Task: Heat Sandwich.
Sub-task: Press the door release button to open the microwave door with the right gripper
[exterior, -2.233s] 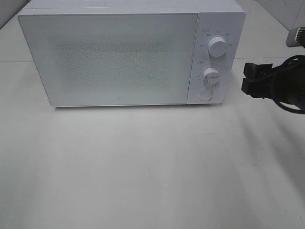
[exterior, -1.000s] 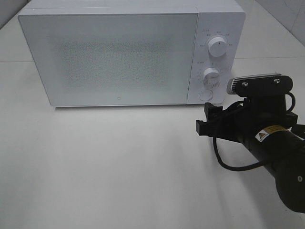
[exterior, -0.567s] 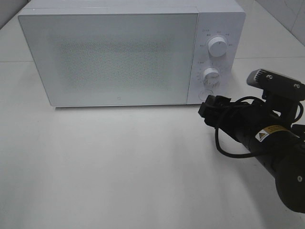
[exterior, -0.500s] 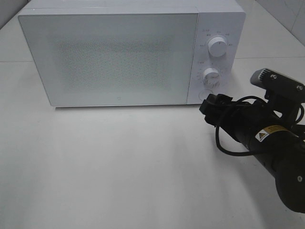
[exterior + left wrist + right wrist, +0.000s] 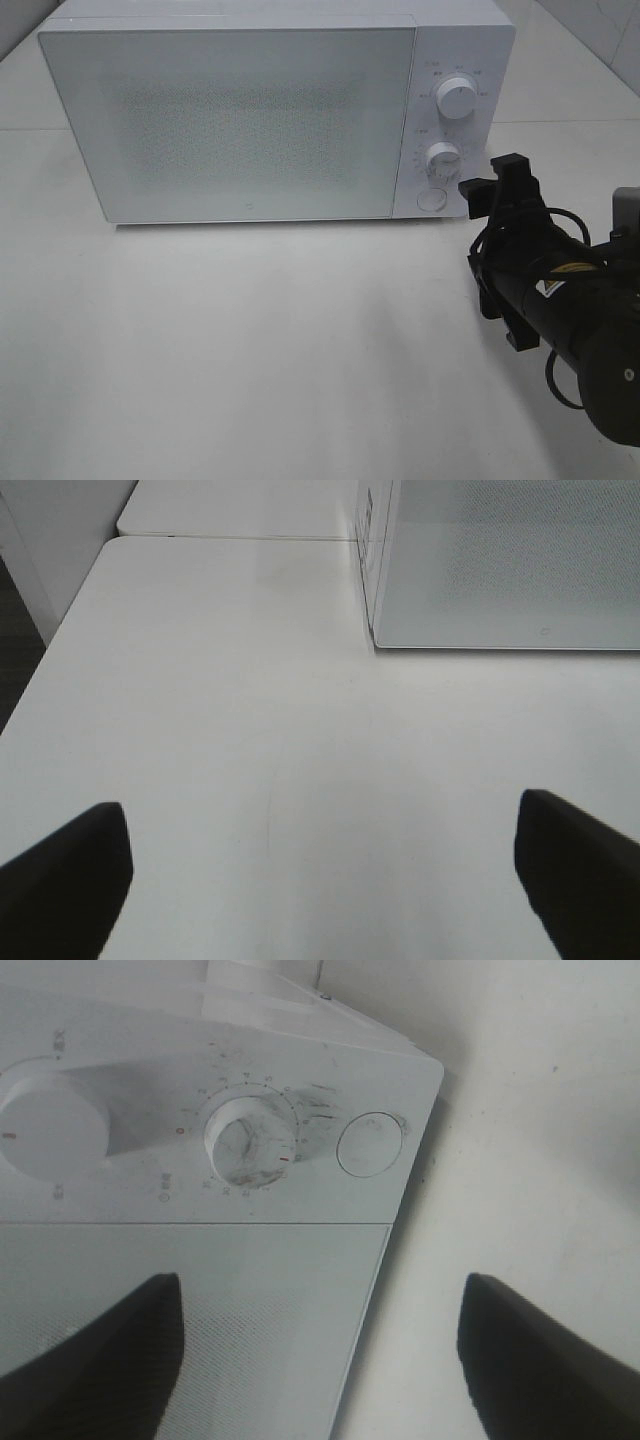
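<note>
The sandwich is out of view. The white microwave (image 5: 250,120) stands at the back of the table with its door shut. My right gripper (image 5: 482,245) is open and empty, turned on its side just right of the microwave's lower right corner. It faces the control panel. In the right wrist view the gripper (image 5: 318,1290) looks at the lower knob (image 5: 250,1140) and the round button (image 5: 370,1144). My left gripper (image 5: 320,805) is open over bare table, left of the microwave (image 5: 500,560). It does not show in the exterior view.
The control panel carries an upper knob (image 5: 456,99), a lower knob (image 5: 442,157) and a round button (image 5: 431,199). The white table (image 5: 250,340) stretches out in front of the microwave. Its left edge (image 5: 40,680) drops off beside the left gripper.
My right gripper has drawn back to the right from the round button and rolled, so its fingers now stand one above the other. The left gripper and the microwave are unchanged.
</note>
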You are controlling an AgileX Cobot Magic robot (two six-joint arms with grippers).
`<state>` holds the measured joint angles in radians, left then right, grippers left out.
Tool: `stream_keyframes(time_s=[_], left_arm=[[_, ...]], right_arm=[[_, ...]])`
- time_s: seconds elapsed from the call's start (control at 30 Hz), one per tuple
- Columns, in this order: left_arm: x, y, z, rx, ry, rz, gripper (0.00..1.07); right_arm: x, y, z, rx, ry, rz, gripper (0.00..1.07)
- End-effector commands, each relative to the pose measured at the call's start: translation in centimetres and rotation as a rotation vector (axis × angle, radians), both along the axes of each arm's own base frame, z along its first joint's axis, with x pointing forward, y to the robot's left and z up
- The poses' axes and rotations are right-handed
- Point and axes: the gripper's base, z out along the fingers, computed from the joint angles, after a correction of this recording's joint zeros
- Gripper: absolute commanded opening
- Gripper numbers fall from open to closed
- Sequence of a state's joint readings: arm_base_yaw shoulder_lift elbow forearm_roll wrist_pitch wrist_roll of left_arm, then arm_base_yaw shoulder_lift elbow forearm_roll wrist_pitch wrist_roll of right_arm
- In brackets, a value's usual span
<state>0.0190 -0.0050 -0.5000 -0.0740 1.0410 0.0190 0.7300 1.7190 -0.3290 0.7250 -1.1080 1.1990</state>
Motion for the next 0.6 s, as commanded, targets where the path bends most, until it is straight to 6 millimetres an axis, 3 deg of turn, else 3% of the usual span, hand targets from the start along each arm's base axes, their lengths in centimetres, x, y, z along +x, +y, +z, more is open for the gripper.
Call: stream_keyframes(time_s=[0.03,0.1,0.17,0.2,0.23,0.3,0.33,0.6], left_arm=[[-0.33,-0.05,-0.07,-0.005,-0.029,0.001,0.98],[-0.33,-0.05,-0.07,-0.005,-0.029,0.001,0.98],[-0.33,-0.05,-0.07,-0.005,-0.029,0.001,0.98],[-0.33,-0.05,-0.07,-0.005,-0.029,0.001,0.98],[-0.33,-0.05,-0.07,-0.005,-0.029,0.001,0.98],[-0.33,-0.05,-0.07,-0.005,-0.029,0.001,0.98],[-0.33,-0.05,-0.07,-0.005,-0.029,0.001,0.98],[-0.33,-0.05,-0.07,-0.005,-0.029,0.001,0.98]], right_arm=[[0.0,0.16,0.08,0.116,0.006,-0.033,0.62],[0.0,0.16,0.08,0.123,0.006,-0.036,0.58],[0.0,0.15,0.08,0.137,0.008,-0.041,0.45],[0.0,0.15,0.08,0.138,0.008,-0.042,0.31],[0.0,0.15,0.08,0.138,0.008,-0.042,0.31],[0.0,0.15,0.08,0.138,0.008,-0.042,0.15],[0.0,0.15,0.08,0.138,0.008,-0.042,0.01],[-0.08,0.19,-0.11,0.137,0.031,-0.04,0.0]])
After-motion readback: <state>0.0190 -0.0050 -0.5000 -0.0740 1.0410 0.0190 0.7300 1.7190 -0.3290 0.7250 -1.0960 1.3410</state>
